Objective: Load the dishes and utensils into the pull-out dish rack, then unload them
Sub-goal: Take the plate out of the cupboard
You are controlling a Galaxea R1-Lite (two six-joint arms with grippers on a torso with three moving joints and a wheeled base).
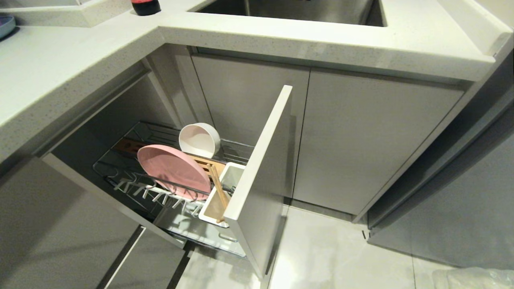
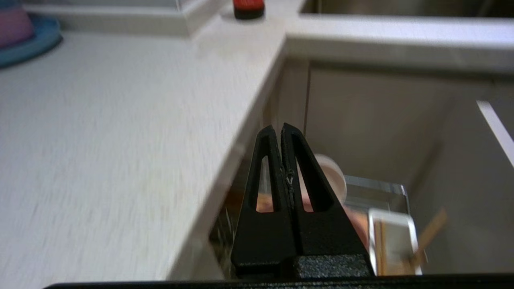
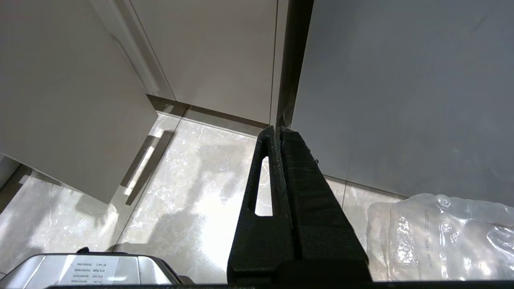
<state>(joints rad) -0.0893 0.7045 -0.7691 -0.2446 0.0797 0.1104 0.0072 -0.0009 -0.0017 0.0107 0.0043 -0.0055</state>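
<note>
Though racked: one plate (image 1: 172,168), one bowl (image 1: 199,139)

Rack (image 1: 120,170) pulled out: pink plate (image 1: 172,168) on edge, white bowl (image 1: 199,139) tipped behind it, chopsticks (image 1: 219,188) in the white cup (image 1: 233,172).

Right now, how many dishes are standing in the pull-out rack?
2. The pink plate stands on edge near the front of the rack, and the white bowl stands on edge just behind it. The plate may hide something smaller.
</note>
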